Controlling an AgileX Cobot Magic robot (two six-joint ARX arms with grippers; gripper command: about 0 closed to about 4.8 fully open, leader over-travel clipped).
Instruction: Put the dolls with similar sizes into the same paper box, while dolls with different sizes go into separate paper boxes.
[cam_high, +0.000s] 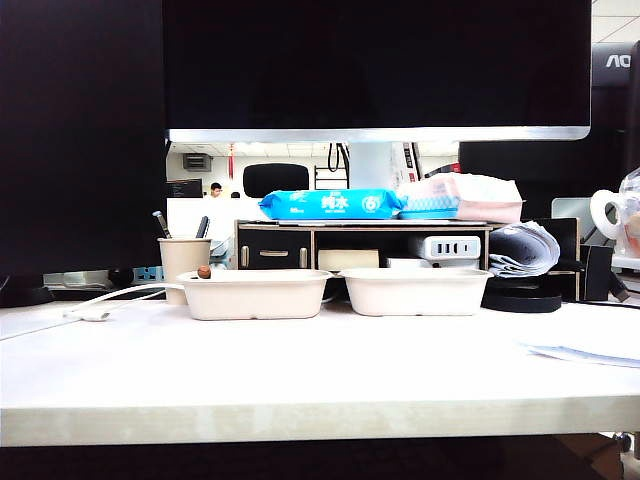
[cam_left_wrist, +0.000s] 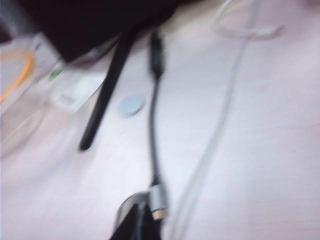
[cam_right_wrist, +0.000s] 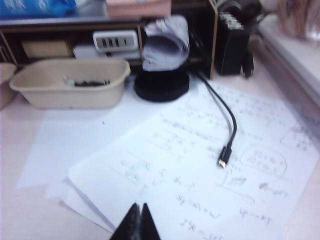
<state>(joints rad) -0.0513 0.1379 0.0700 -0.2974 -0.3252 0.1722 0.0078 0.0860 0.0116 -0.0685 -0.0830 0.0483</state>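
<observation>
Two beige paper boxes stand side by side at the back of the table, the left one (cam_high: 255, 293) and the right one (cam_high: 418, 290). The right wrist view looks into the right paper box (cam_right_wrist: 70, 85), where small dark and greyish dolls (cam_right_wrist: 86, 81) lie, too blurred to tell apart. A small brown round thing (cam_high: 204, 271) shows over the left box's rim. My right gripper (cam_right_wrist: 138, 212) is shut and empty above loose papers, well short of that box. In the blurred left wrist view my left gripper (cam_left_wrist: 140, 220) is shut and empty above cables. Neither gripper appears in the exterior view.
A beige pen cup (cam_high: 183, 262) stands left of the boxes, with a white cable (cam_high: 100, 303) beside it. Written sheets (cam_right_wrist: 200, 175), a black USB cable (cam_right_wrist: 227, 145) and a black round base (cam_right_wrist: 161, 85) lie on the right. A shelf with wipes (cam_high: 330, 204) stands behind.
</observation>
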